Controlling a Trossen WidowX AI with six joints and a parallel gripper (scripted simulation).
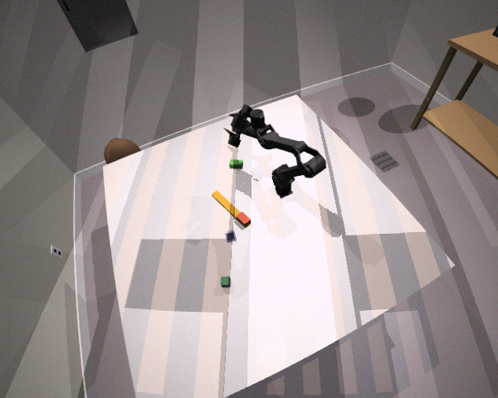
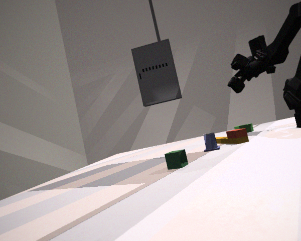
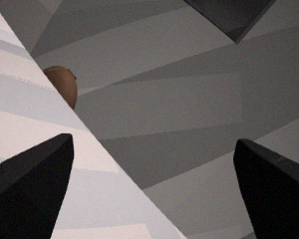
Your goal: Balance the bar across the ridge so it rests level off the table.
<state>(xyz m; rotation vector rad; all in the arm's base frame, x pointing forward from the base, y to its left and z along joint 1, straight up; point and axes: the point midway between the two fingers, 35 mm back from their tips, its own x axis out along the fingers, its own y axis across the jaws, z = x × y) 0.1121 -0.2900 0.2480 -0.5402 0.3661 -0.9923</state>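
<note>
While the yellow bar (image 1: 231,207) lay flat on the table (image 1: 309,274) near the ridge (image 1: 230,235), the gripper (image 1: 234,133) hung above, fingers apart, holding nothing.

Arm: black six-joint arm (image 1: 293,149) bent, reaching out high.
Gripper: black parallel-jaw gripper (image 1: 233,135) parted, holding nothing.

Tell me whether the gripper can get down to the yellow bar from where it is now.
Probably yes. The gripper is open, holds nothing, and hangs high past the far green block. The yellow bar with its red end lies flat in the open, apart from the blue ridge; nothing stands over it.
</note>
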